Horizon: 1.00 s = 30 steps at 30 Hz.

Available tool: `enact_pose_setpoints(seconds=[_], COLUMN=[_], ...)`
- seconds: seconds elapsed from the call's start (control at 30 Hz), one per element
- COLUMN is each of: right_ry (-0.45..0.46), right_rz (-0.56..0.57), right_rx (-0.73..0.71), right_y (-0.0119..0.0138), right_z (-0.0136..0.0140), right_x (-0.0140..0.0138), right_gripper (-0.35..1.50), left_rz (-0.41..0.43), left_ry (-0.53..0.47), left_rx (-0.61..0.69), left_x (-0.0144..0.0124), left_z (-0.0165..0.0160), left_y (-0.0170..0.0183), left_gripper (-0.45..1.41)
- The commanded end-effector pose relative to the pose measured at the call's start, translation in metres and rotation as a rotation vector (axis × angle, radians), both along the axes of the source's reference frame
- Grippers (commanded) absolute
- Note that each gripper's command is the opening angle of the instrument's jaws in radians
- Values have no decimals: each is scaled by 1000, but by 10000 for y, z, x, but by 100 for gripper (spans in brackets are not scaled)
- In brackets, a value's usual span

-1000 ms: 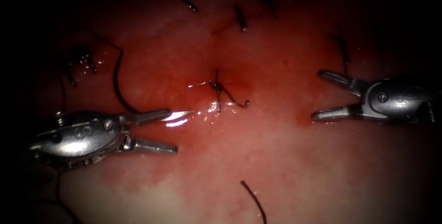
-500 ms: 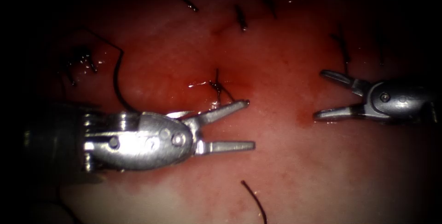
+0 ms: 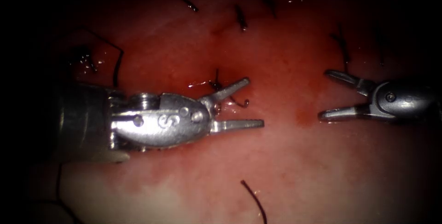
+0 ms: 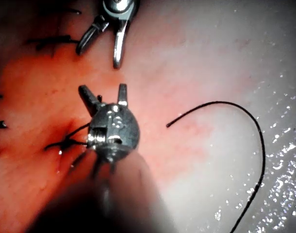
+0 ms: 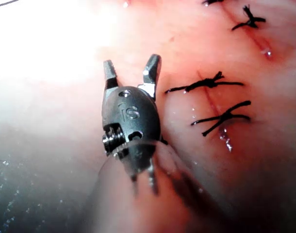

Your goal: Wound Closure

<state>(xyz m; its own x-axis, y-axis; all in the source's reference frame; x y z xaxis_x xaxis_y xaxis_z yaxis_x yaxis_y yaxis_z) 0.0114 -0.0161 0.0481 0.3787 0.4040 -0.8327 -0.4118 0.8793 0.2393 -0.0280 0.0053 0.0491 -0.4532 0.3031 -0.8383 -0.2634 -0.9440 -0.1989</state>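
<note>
Several knotted stitches (image 5: 221, 116) already crossed the cut. The left tool (image 3: 239, 106), jaws open and empty, straddled the middle knot (image 3: 216, 86). The right tool (image 3: 334, 95) gaped empty; no needle was apparent, perhaps hidden.

Red-stained tissue (image 3: 285, 159), dark thread (image 4: 235, 109)

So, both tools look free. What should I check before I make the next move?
1. Left tool jaws open, holding nothing: ok.
2. Right tool jaws open, holding nothing, right of the cut: ok.
3. Thread tail of the middle stitch lies between the left tool's open jaws, ungripped: ok.
4. Needle position, and whether it is in the tissue: cannot tell.
5. Cut end of thread lies loose, apart from both tools: ok.
</note>
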Motion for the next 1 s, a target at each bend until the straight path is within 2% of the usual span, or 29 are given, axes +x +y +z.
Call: enact_pose_setpoints(seconds=[0.03,0.17,0.33,0.4,0.43,0.47,0.5,0.6,0.73,0.8,1.0], right_ry=[1,1,1,1,1,1,1,1,120,134,197], right_rz=[-1,-1,-1,-1,-1,0,0,1,-18,-25,-53], right_rx=[3,3,3,3,3,3,2,2,27,26,20], right_y=[-9,-9,-10,-10,-10,-10,-10,-11,-10,-9,-7], right_z=[5,5,5,5,5,5,5,5,3,1,1], right_x=[7,7,8,8,8,8,8,10,18,21,54], right_gripper=[104,104,104,104,104,104,104,111,111,111,109], left_rz=[-1,-17,-20,-25,-25,-22,-15,-2,7,9,19], left_ry=[6,31,43,42,42,34,27,3,-6,-7,-10], left_rx=[11,31,43,48,49,57,60,80,91,95,109], left_x=[-7,-13,-15,-13,-12,-10,-8,-1,12,15,27], left_z=[6,13,19,20,20,20,20,16,6,4,-2], left_y=[-10,-15,-15,-13,-12,-11,-11,-9,-4,-3,5], left_gripper=[49,31,27,9,-6,-38,-45,-45,-45,-45,-45])
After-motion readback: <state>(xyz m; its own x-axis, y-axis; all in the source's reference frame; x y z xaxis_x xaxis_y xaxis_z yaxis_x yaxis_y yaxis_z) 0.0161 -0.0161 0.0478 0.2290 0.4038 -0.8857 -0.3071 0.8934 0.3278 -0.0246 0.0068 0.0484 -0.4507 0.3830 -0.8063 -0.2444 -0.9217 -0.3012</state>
